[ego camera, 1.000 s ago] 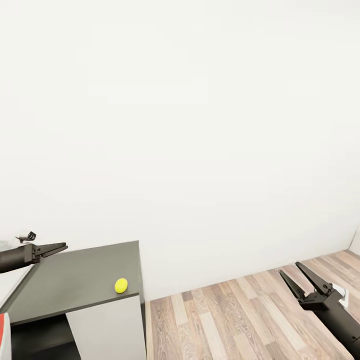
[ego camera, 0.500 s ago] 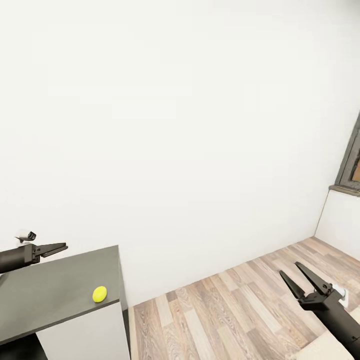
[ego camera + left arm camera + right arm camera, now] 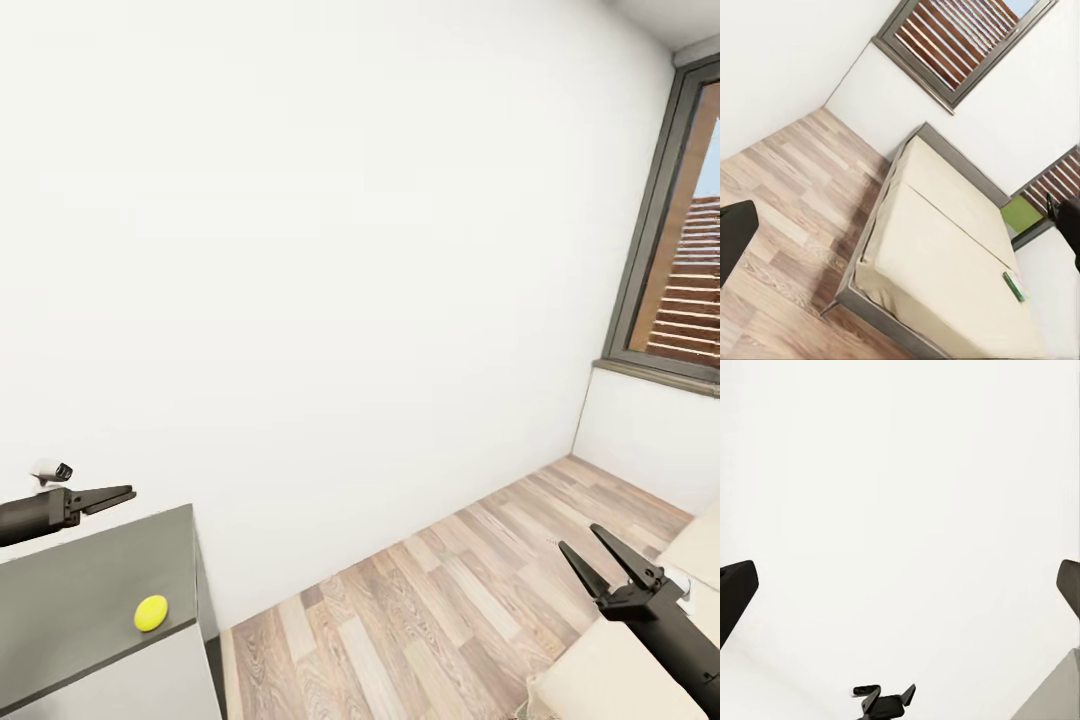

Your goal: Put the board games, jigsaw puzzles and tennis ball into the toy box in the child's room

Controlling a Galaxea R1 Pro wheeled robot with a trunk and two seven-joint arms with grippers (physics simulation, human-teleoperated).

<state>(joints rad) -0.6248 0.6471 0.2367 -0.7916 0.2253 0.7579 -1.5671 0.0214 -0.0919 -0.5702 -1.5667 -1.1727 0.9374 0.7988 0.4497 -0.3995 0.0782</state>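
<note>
The tennis ball (image 3: 151,612), small and yellow-green, lies on the dark grey corner of the table (image 3: 70,590) near its edge. My left gripper (image 3: 128,493) hovers above the table's far side, up and to the left of the ball. In the left wrist view its fingers (image 3: 735,240) stand wide apart, holding nothing. That view looks down on the bed (image 3: 945,255), where one flat board game (image 3: 1015,285) with a green edge lies on the cream mattress. My right gripper (image 3: 578,537) is open and empty over the floor beside the bed (image 3: 600,670).
A white wall faces me. A grey-framed window (image 3: 680,240) stands at the right above a low white ledge. Wood plank floor (image 3: 420,610) runs between table and bed. The right wrist view faces the wall, with my left gripper (image 3: 886,697) low in it.
The whole view has swung to the right: the window and the bed's corner have come in, and the table with the ball has slid leftward. Both grippers keep their pose.
</note>
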